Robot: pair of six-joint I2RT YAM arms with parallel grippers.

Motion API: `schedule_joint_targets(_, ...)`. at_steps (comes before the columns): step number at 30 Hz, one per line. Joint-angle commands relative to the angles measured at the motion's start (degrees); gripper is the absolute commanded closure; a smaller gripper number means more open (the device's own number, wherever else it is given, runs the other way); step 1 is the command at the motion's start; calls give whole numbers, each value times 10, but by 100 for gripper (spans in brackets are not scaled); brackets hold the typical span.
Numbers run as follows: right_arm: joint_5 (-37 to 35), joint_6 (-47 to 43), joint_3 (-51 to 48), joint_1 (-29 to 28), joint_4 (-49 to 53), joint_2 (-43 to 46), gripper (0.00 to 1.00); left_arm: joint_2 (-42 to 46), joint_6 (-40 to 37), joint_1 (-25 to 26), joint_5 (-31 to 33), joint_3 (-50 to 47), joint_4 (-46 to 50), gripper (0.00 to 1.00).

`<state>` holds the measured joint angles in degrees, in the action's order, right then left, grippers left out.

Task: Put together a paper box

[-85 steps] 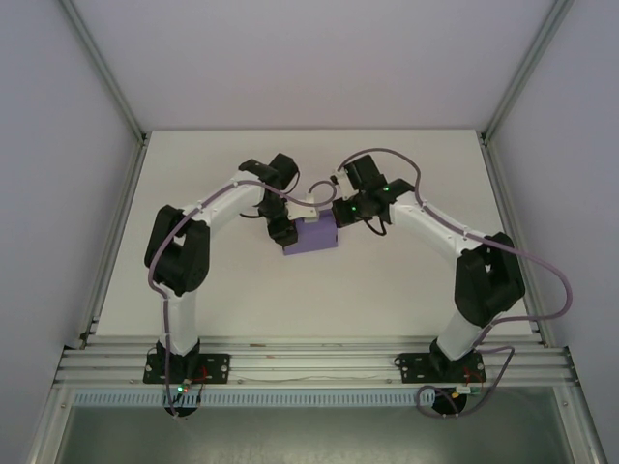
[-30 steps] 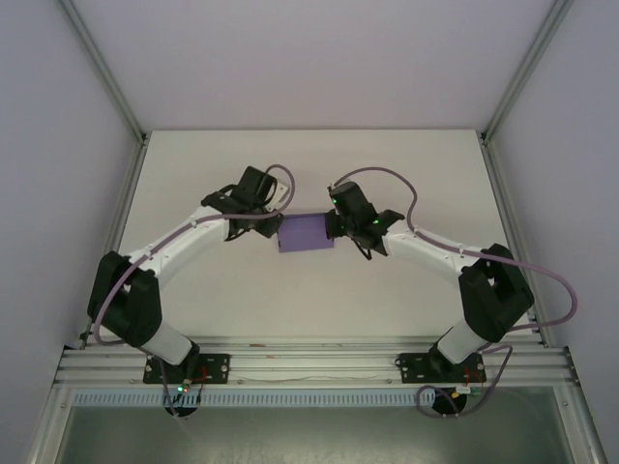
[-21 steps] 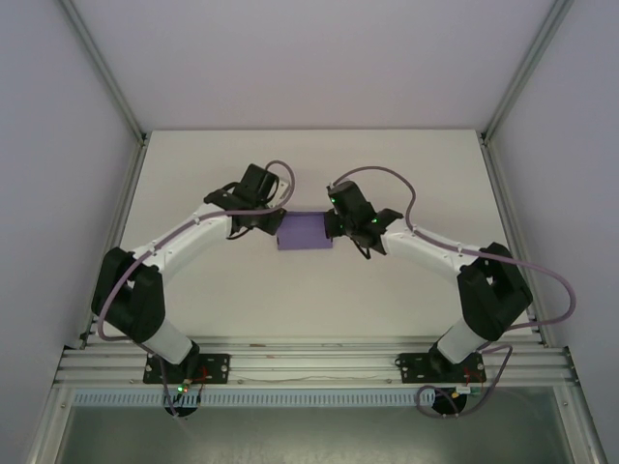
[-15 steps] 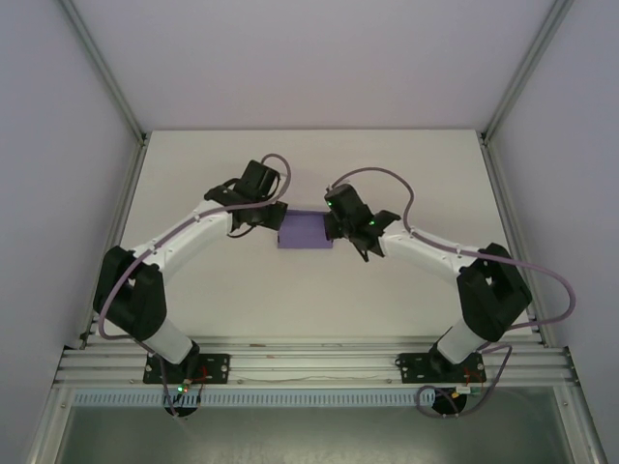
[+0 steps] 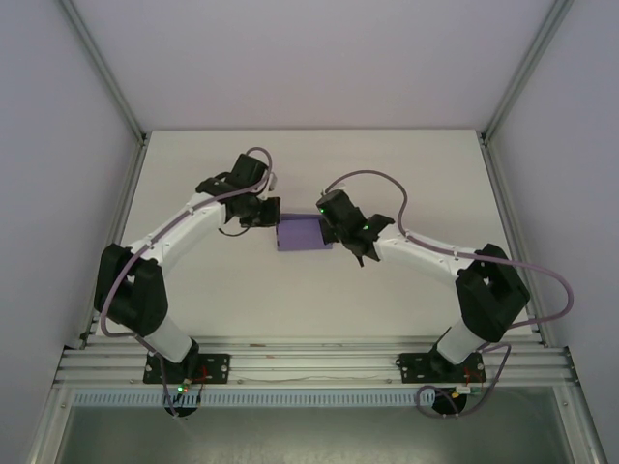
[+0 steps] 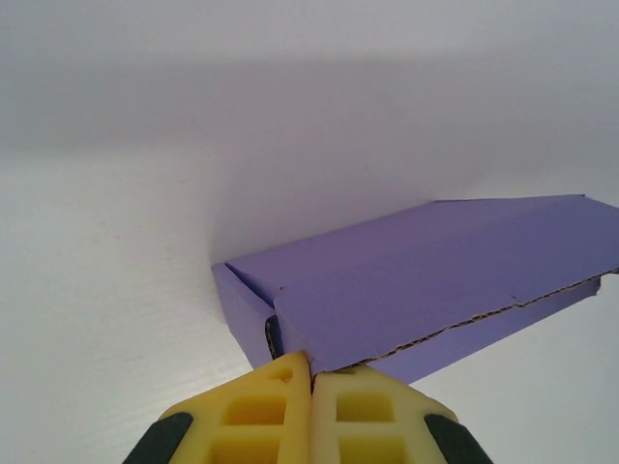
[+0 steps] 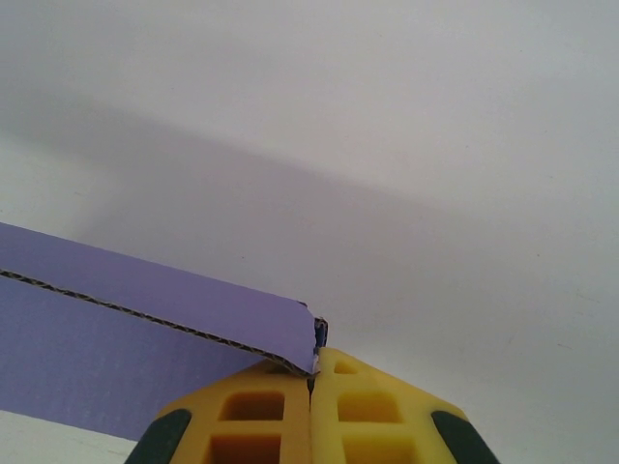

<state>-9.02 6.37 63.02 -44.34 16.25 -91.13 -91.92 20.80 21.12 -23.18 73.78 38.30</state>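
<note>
The paper box (image 5: 302,233) is a purple, flat rectangular box lying on the white table (image 5: 406,164) between my two grippers. My left gripper (image 5: 272,221) is shut, its tips against the box's left end. In the left wrist view the yellow fingertips (image 6: 290,379) of the left gripper (image 6: 311,365) meet at the near corner of the box's lid (image 6: 435,275), which stands slightly proud of the side wall. My right gripper (image 5: 327,225) is shut too, tips against the right end. In the right wrist view the box's lid corner (image 7: 280,324) overlaps the tips of the right gripper (image 7: 311,377).
Metal frame rails (image 5: 527,68) and pale side walls border the table on the left, right and back. A metal rail (image 5: 309,362) with the arm bases runs along the near edge. Bare table lies all around the box.
The left arm has swung outward and its wrist has moved toward the back. Both grippers have closed in on the box's ends, and the box has shifted slightly left.
</note>
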Motion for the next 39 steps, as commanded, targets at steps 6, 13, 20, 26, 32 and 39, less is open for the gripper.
schedule_joint_targets(6,-1,-4,-33,-6,15,14,100,-13,0,6,33,-18,20,100)
schedule_joint_targets(13,-4,-12,-81,-6,-50,14,100,-6,-1,46,111,-105,-58,100)
schedule_joint_targets(20,24,-15,-137,-6,-99,14,100,8,5,52,130,-151,-111,100)
schedule_joint_targets(26,28,-11,-109,-6,-67,26,85,4,-3,53,134,-149,-106,100)
schedule_joint_targets(32,71,13,-53,6,-42,86,46,10,-18,55,130,-150,-109,100)
schedule_joint_targets(39,88,91,4,59,-20,56,38,2,-22,57,117,-143,-113,100)
